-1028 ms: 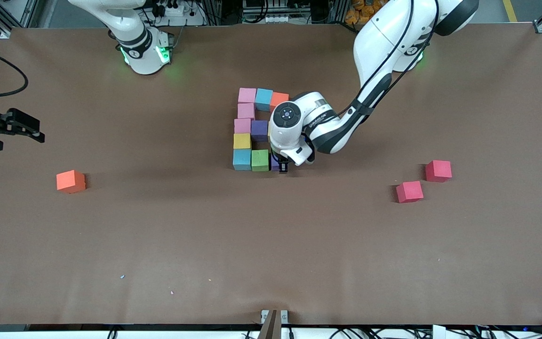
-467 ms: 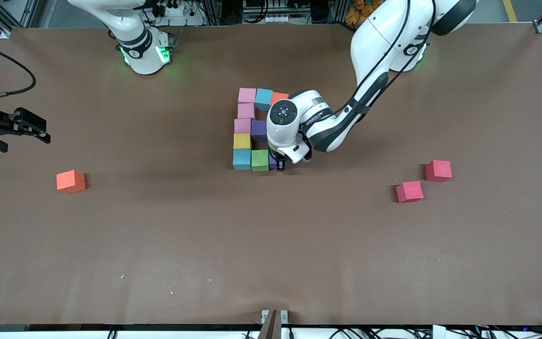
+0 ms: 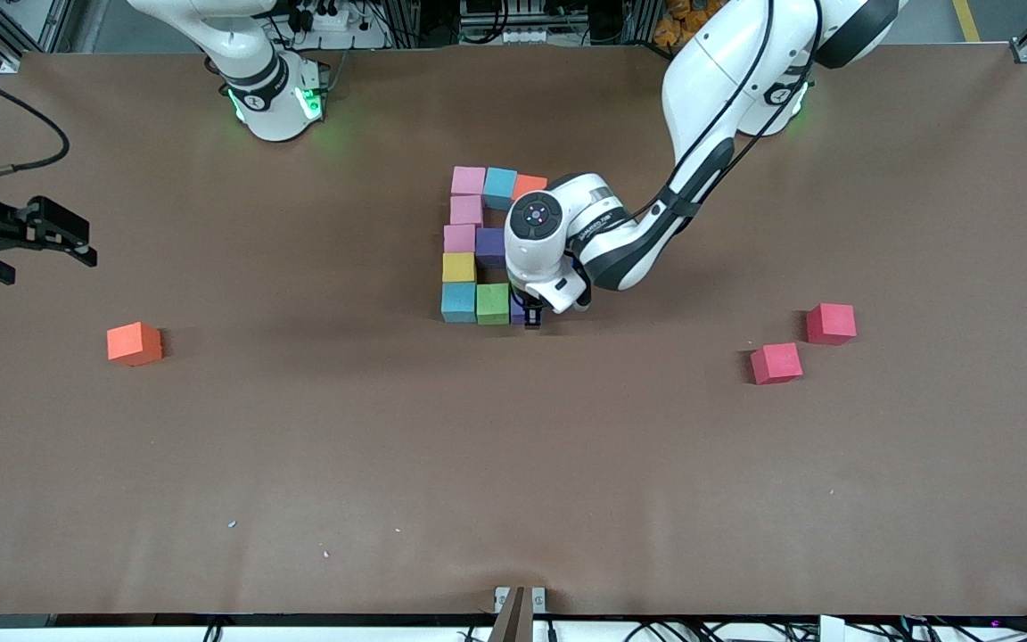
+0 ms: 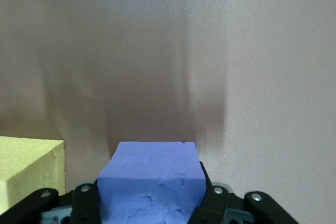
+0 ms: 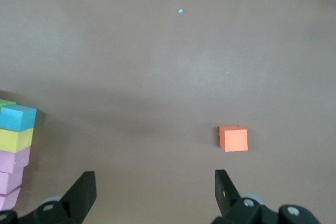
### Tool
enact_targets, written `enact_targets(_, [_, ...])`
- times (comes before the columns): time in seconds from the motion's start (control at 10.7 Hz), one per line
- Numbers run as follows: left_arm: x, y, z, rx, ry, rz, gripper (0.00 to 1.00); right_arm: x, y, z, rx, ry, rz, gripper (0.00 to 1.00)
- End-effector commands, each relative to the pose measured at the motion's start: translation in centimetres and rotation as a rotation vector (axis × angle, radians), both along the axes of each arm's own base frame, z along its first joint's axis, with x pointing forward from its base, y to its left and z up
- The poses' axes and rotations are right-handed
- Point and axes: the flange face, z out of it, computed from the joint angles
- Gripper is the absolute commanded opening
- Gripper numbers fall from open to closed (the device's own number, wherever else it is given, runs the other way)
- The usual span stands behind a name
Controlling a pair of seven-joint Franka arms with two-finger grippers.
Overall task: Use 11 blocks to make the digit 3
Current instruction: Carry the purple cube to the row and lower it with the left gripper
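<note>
2 red cubes (image 3: 776, 363) are seen near the left arm's end of the counter (image 3: 513, 481), and a lone orange cube (image 3: 134, 343) toward the right arm's end. At mid-counter the digit 3 (image 3: 476, 259) is laid out. Its nearest row is formed by a blue block (image 3: 458, 302), a green block (image 3: 493, 303) and a purple block (image 4: 150, 187), on which the left claw (image 3: 531, 312) is clamped, with the block set down just beside the green one. Farther up lie a yellow block (image 3: 458, 267), 3 pink blocks (image 3: 466, 209), a second purple block (image 3: 490, 244), another blue block (image 3: 500, 187) and an orange block (image 3: 529, 185). The right claw (image 5: 152, 192) moves with its fingers apart over bare counter near the right arm's end.
</note>
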Motion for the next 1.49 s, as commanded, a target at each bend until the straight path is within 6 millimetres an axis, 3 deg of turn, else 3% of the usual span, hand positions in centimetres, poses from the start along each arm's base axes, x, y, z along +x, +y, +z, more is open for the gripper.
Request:
enact_targets(0.0, [0.2,-0.7,-0.6,0.008,0.003,0.013,0.18,-2.0,1.5,2.3,0.013,-0.015,-0.058,1.0])
enact_targets(0.09, [0.3,-0.8,-0.6,0.006,0.001,0.012,0.19,-1.0,1.2,0.5,0.001,0.009,-0.077,1.0])
enact_targets(0.19, [0.3,-0.8,-0.6,0.007,0.0,0.011,0.31,0.6,0.4,-1.6,-0.001,0.029,-0.092,1.0])
enact_targets(0.37, [0.4,-0.8,-0.4,0.008,-0.006,0.005,1.0,1.4,1.0,-0.8,-0.012,-0.047,-0.077,1.0])
enact_targets(0.56, [0.5,-0.6,0.5,0.03,-0.006,0.0,1.0,1.6,2.7,-1.1,-0.022,-0.057,-0.057,1.0])
enact_targets(0.75, [1.2,0.3,2.4,0.061,-0.003,0.008,1.0,1.7,2.3,-1.8,-0.023,-0.044,-0.058,1.0])
enact_targets(1.12, [0.5,0.6,9.4,0.105,0.0,-0.022,1.0,2.7,1.2,-1.3,-0.021,-0.12,-0.075,1.0])
enact_targets(1.31, [0.8,1.9,13.7,0.098,0.023,-0.072,1.0,2.9,1.3,-1.7,-0.02,-0.117,-0.081,1.0])
enact_targets(1.4, [2.1,3.8,15.9,0.106,0.02,-0.088,1.0,2.9,1.0,-1.6,-0.022,-0.115,-0.085,1.0])
